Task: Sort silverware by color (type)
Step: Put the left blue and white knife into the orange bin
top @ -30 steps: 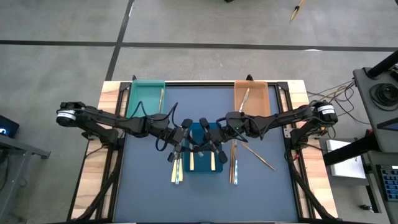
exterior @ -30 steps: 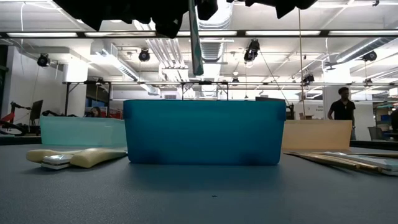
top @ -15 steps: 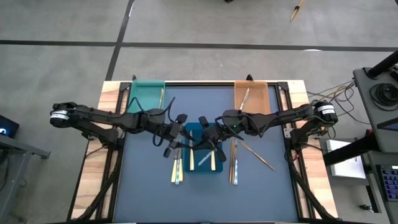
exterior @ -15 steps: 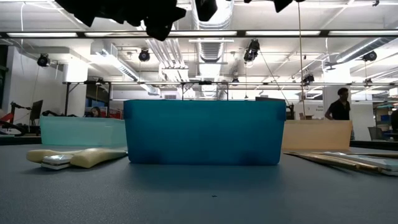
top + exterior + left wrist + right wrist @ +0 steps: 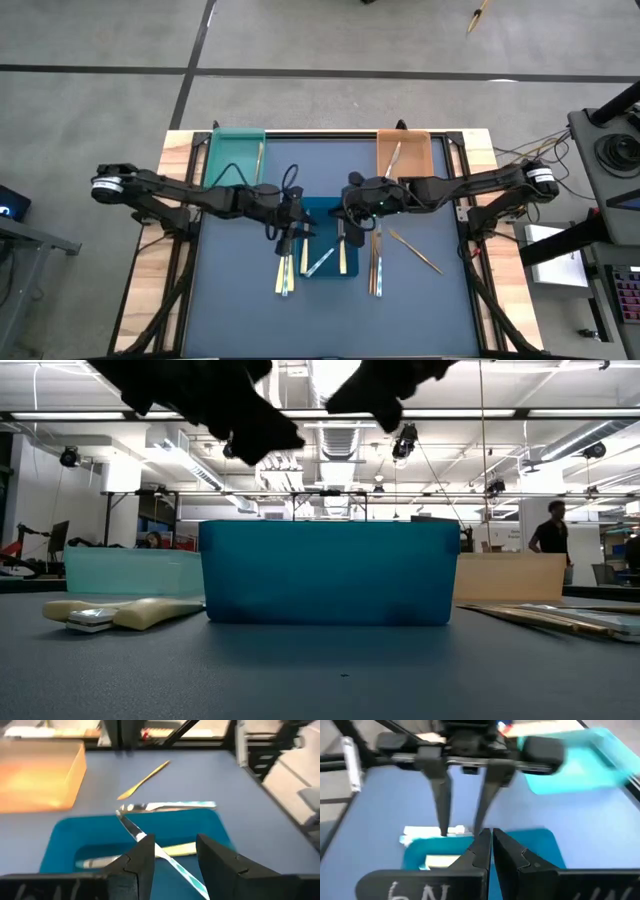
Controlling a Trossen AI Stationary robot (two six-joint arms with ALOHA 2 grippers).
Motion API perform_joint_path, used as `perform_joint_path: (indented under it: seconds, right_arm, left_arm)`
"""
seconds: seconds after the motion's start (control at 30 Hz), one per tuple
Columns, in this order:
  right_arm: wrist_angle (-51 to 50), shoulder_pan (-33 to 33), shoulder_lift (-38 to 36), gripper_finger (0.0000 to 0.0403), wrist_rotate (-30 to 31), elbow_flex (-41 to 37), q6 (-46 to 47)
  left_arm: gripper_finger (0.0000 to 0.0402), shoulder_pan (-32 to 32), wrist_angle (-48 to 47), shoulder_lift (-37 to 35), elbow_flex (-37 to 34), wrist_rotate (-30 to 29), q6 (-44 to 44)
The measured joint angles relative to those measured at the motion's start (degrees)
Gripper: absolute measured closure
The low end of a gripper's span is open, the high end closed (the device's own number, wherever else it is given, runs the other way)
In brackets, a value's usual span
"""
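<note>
**Pale-blue utensil released into the blue tray**

Your left gripper (image 5: 290, 232) carries nothing. A second ago your right gripper held a slim utensil upright above the blue tray (image 5: 325, 208); now that pale-blue-handled utensil (image 5: 320, 263) lies slanted in the tray, its handle end by the near rim, and the left fingers (image 5: 142, 855) stand parted and empty above it. Two cream-handled pieces (image 5: 342, 255) lie in the same tray, so the tray looks mixed, and you may need to move them.

Your right gripper (image 5: 352, 222) hovers over the tray's right side with its fingers pressed together, holding nothing.

Still unsorted on the mat: three pieces (image 5: 285, 272) just left of the blue tray, three just right of it, and a gold-tan piece (image 5: 415, 251) farther right. The teal tray (image 5: 225, 148) and orange tray (image 5: 415, 150) each hold one piece.
</note>
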Motion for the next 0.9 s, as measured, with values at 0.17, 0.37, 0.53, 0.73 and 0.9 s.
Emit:
perform_joint_path:
  seconds: [0.17, 0.37, 0.53, 0.73, 0.9]
  right_arm:
    - [-8.74, 0.26, -1.98, 0.0394, 1.96, 0.0, 4.71]
    - [-11.34, 1.39, -2.31, 0.0394, 1.88, 0.0, 5.8]
    - [-12.14, 2.66, -2.15, 0.0394, 1.88, -0.02, 5.78]
    - [-17.39, 4.56, -2.72, 0.0394, 1.88, -0.02, 5.67]
    - [-21.6, 6.46, -3.01, 0.0394, 1.9, -0.02, 5.57]
  left_arm:
    - [0.0277, -1.79, 1.19, 4.95, 0.0, -4.09, -6.08]
    - [0.0277, -4.28, 0.81, 12.35, 3.26, -7.12, -15.38]
    - [0.0278, -6.55, -13.99, 18.73, 13.12, -10.94, -18.82]
    - [0.0279, -7.42, -30.45, 25.71, 22.47, -17.24, -24.9]
    - [0.0279, -7.47, -31.55, 29.1, 26.38, -17.33, -28.65]
